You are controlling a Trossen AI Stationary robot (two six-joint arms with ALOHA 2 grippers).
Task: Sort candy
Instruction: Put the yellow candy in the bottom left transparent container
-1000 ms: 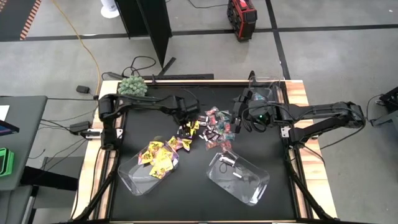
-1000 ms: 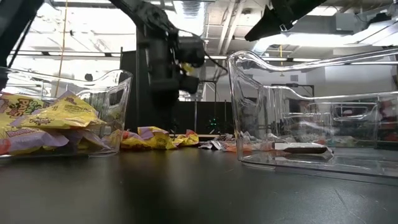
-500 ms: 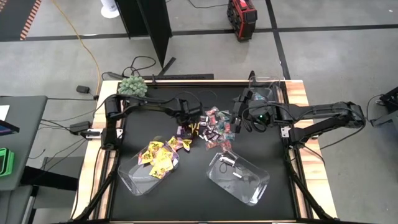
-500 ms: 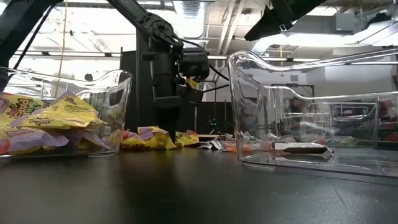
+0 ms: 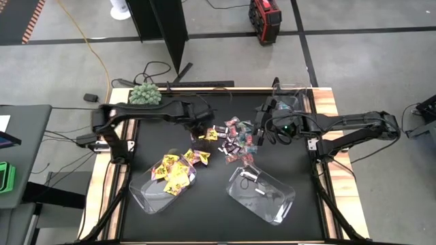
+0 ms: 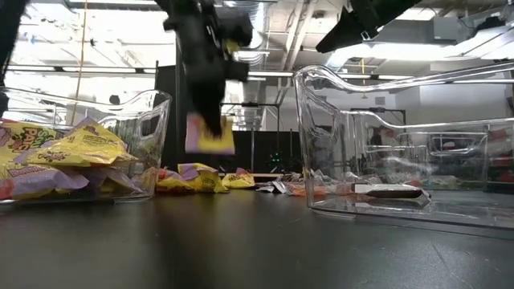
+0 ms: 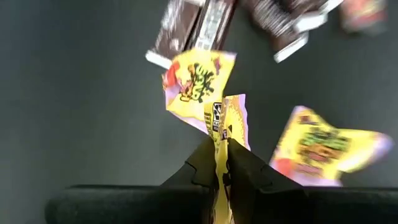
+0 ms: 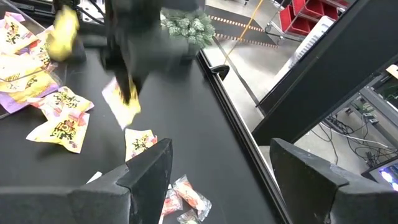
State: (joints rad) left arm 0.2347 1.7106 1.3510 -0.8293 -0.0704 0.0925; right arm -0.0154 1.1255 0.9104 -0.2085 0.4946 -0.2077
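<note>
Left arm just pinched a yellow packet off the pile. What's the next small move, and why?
Probably carry it toward the clear plastic bin holding yellow packets. The left gripper is shut on a yellow candy packet, which hangs above the black table, so it looks clear to travel.

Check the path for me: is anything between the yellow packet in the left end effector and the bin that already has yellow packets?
Nothing visible blocks it. The left end effector holds the yellow packet clear above the table; only loose yellow packets lie flat below, short of the bin.
</note>
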